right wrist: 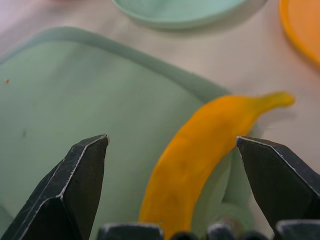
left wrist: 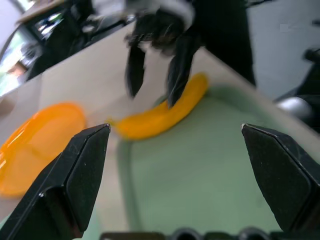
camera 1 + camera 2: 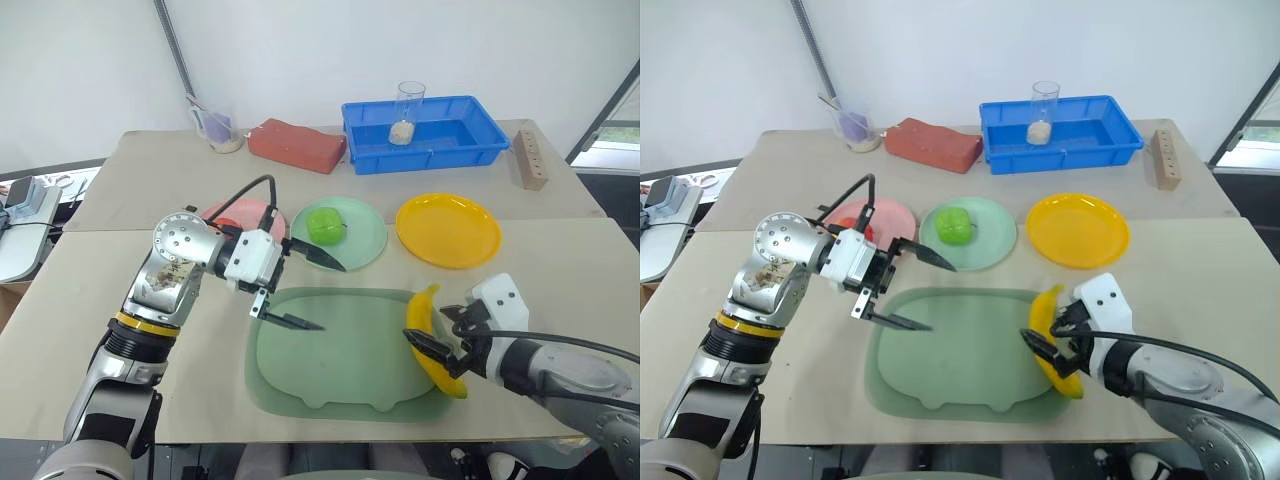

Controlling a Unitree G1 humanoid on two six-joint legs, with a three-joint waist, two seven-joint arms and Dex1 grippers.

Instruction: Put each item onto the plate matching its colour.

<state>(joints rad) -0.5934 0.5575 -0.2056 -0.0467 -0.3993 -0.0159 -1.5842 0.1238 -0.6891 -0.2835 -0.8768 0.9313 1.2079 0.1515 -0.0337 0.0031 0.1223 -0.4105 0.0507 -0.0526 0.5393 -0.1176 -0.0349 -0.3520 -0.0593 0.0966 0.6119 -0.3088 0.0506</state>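
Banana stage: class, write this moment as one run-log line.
green fruit: on mint plate | banana: on green tray edge | right gripper: open at banana | left gripper: open, empty | yellow plate: empty

We're looking at a test lab here: a plain beige counter (image 3: 560,270) set against a bare white backdrop, a blue bin (image 3: 425,133) and a wooden peg block (image 3: 530,160) staged along the back, cabled gear (image 3: 22,198) off the side.

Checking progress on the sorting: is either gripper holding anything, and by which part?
Nothing is held. The left gripper is open over the tray; the right gripper is open around the banana, not closed on it.
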